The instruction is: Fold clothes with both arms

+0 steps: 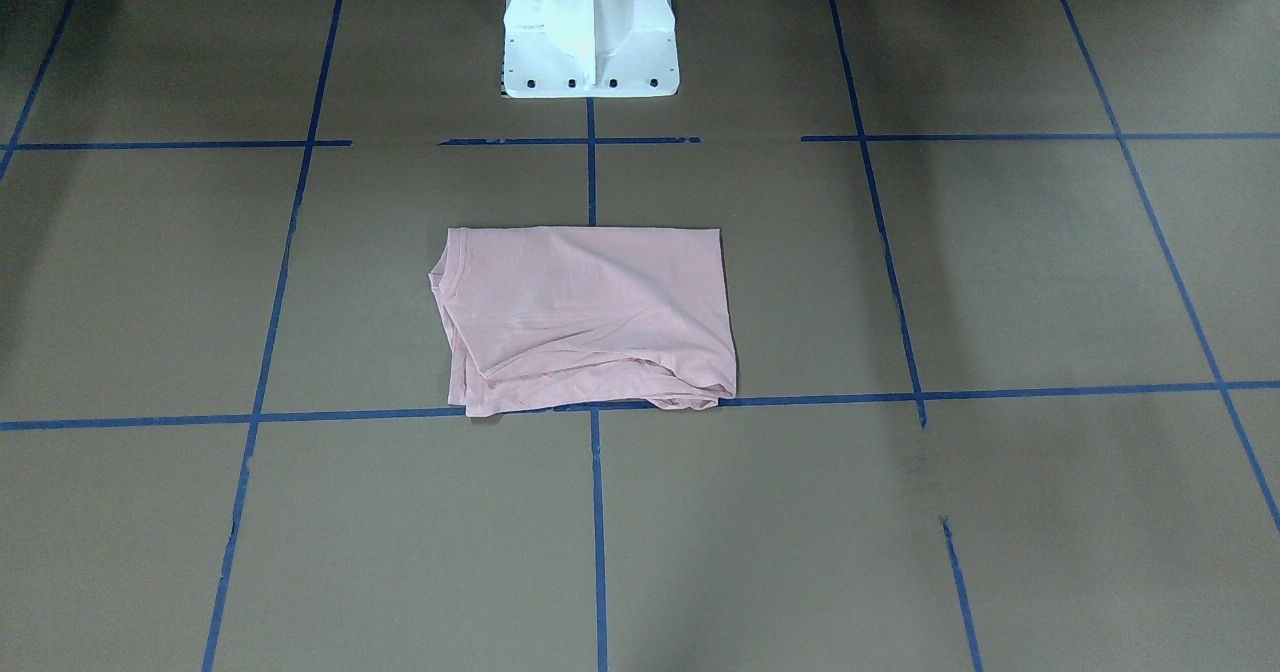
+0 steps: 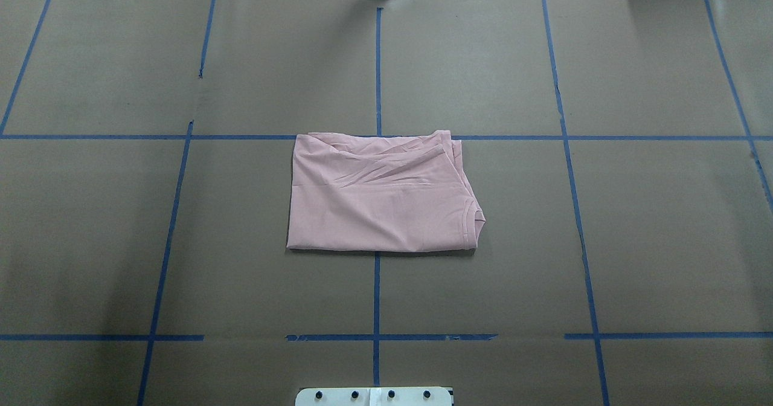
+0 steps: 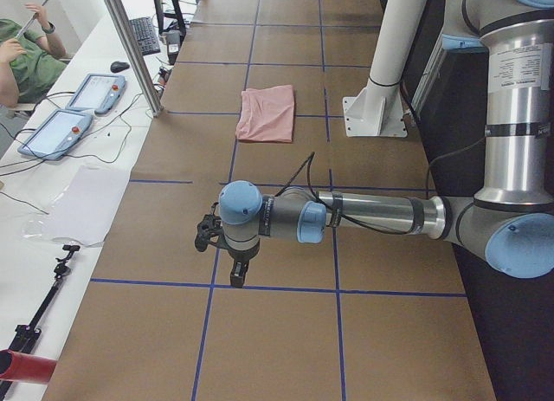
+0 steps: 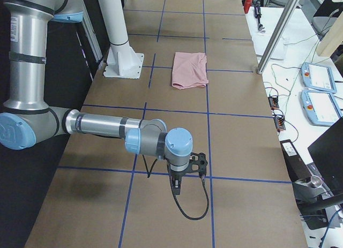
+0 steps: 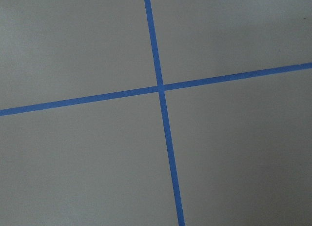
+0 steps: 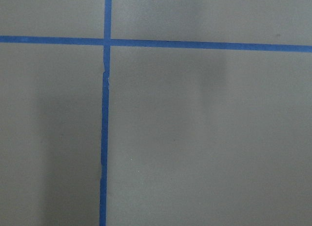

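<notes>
Matte brown paper is covering the whole table [image 2: 664,243], and strips of blue tape [image 2: 377,61] are dividing it into large rectangles. Faint creases are showing in the paper, and the tape is fraying in spots. A white, flared metal pedestal [image 1: 588,22] is standing bolted at the robot's edge. Along the far side, a white bench is carrying two teach pendants [image 3: 56,132], a keyboard [image 3: 144,33] and loose cables, with a slim metal post [image 3: 130,46] rising at the table's edge. A person in a green sleeve [image 3: 22,59] is sitting there.

The pale pink T-shirt [image 2: 380,194] is lying folded into a soft, rumpled rectangle at the table's middle, just beyond the pedestal. It is straddling the centre tape line, its far edge touching a cross line, its ribbed collar [image 2: 477,212] poking out on the right.

The left arm [image 3: 372,212] and right arm [image 4: 102,125], smooth grey tubes with light blue caps, are reaching out low over the two ends of the table, well apart from the shirt. The left gripper [image 3: 236,278] and right gripper [image 4: 177,188] are pointing down over bare paper. How wide either is standing, I cannot tell.
</notes>
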### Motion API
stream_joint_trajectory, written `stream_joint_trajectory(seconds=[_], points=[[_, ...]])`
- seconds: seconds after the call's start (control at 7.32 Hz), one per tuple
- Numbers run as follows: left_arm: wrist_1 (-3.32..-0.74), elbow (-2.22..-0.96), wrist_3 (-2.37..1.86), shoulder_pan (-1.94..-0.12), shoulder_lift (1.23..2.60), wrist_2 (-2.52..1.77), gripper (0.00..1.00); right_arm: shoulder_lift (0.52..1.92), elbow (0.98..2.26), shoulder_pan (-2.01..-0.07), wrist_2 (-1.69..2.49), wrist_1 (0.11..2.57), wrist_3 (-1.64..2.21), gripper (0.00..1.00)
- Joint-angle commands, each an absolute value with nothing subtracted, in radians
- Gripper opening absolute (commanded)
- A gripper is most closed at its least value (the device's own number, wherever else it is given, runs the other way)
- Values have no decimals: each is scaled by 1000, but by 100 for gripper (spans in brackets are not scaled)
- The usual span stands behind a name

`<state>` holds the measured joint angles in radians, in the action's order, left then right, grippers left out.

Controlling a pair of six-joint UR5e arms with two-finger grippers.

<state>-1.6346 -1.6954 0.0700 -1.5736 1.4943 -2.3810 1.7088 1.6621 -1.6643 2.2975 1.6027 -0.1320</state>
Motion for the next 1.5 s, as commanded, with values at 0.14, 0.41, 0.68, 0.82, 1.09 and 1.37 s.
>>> stream_joint_trajectory(seconds=[0.14, 0.41, 0.68, 0.82, 1.09, 1.37], points=[[-1635, -1689, 72, -1571, 1488, -2370, 100, 1709, 1637, -1664, 2299, 1597, -132, 100], [-1634, -1681, 72, -1571, 1488, -2367, 100, 1704, 1637, -1663, 2298, 1597, -130, 100], [-1634, -1681, 72, -1571, 1488, -2367, 100, 1704, 1638, -1663, 2302, 1597, -130, 100], [-1634, -1681, 72, -1571, 1488, -2367, 100, 1700, 1638, -1663, 2303, 1597, -130, 100], [-1632, -1683, 72, -1571, 1488, -2367, 100, 1695, 1638, -1663, 2306, 1597, -130, 100], [-1632, -1680, 72, -1571, 1488, -2367, 100, 1694, 1638, -1663, 2304, 1597, -130, 100]])
